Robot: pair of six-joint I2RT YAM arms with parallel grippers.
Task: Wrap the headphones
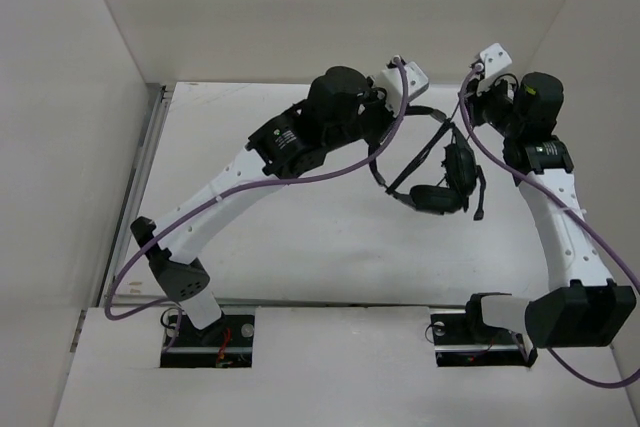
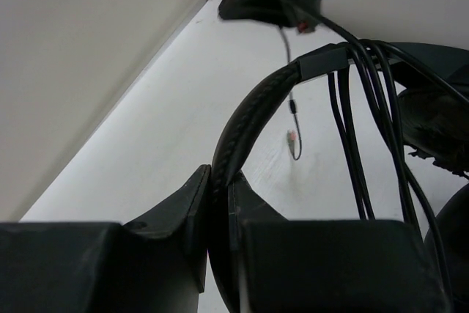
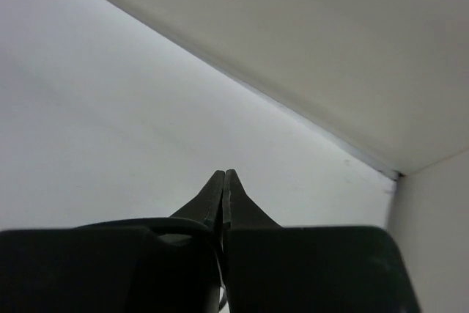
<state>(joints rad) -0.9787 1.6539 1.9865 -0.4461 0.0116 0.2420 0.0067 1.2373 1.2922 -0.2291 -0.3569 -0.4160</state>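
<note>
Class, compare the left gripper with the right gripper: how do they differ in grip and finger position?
The left gripper clamps the headphones by the headband, which keeps its fingers apart; the right gripper has its fingers meeting at the tips, a thin black cord between them. Beyond the left gripper hang cord strands; beyond the right gripper, only table and wall. Both are black, two-fingered.

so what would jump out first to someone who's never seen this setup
The headphones are held aloft, right of centre in the top view. Close up, the left fingers pinch their padded headband, turns of thin black cord hang over it, and the plug dangles beyond. The right fingers are pressed shut.
</note>
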